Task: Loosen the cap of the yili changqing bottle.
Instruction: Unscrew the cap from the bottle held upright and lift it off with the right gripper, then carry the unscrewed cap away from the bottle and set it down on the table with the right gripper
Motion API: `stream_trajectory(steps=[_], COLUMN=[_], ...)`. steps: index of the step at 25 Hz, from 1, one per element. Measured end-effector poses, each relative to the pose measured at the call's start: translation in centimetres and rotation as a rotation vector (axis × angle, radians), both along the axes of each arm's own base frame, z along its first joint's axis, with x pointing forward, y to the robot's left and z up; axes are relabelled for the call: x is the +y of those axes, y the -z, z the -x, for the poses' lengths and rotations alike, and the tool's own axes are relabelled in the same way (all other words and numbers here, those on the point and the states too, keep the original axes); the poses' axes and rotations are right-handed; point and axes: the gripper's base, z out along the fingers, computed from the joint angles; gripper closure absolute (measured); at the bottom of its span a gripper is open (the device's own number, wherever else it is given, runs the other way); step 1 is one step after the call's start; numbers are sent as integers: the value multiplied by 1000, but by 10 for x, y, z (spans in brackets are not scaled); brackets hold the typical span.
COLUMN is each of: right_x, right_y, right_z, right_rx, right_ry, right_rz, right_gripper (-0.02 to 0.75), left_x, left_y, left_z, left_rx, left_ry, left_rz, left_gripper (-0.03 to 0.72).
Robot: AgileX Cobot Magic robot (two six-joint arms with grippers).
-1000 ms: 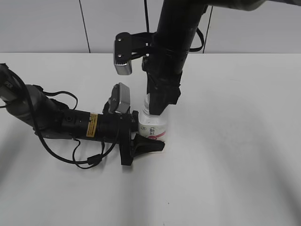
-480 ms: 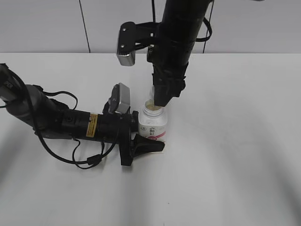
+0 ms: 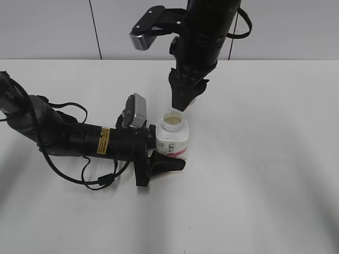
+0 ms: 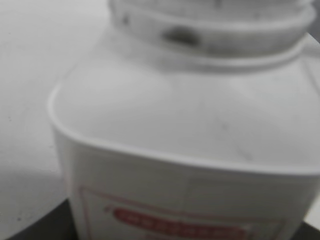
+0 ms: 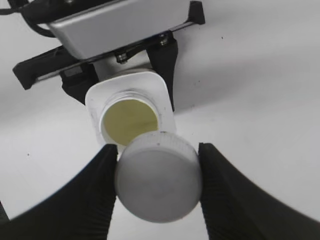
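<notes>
Gripping the cap (image 5: 157,177) clear above the bottle (image 3: 172,138), right jaws; left jaws clamp the bottle.

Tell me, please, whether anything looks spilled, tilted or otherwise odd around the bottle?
Nothing is spilled, and the yili changqing bottle stands upright, clamped by the left gripper. The one notable thing: the cap is fully off, held between the right gripper jaws above the open neck, where a pale yellowish surface shows.
</notes>
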Motion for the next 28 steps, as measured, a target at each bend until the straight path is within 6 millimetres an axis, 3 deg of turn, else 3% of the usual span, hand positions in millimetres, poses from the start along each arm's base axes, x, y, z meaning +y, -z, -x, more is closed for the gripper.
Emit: stream_trajectory(steps=[4, 12, 20, 28], right_x=[-18, -93, -167, -205], right_y=[0, 4, 57, 99], right_z=[-13, -50, -57, -39], right_rx=[44, 143, 257, 328], right_ry=[200, 622, 972, 1110], right_rz=[-21, -87, -119, -54], right_gripper=[349, 350, 350, 350], left_x=[0, 0, 0, 0], left_y=[0, 0, 0, 0], left_z=[0, 0, 0, 0], left_rx=[0, 0, 0, 0], left_ry=[0, 0, 0, 0], left_rz=[0, 0, 0, 1], left_gripper=[287, 287, 288, 288])
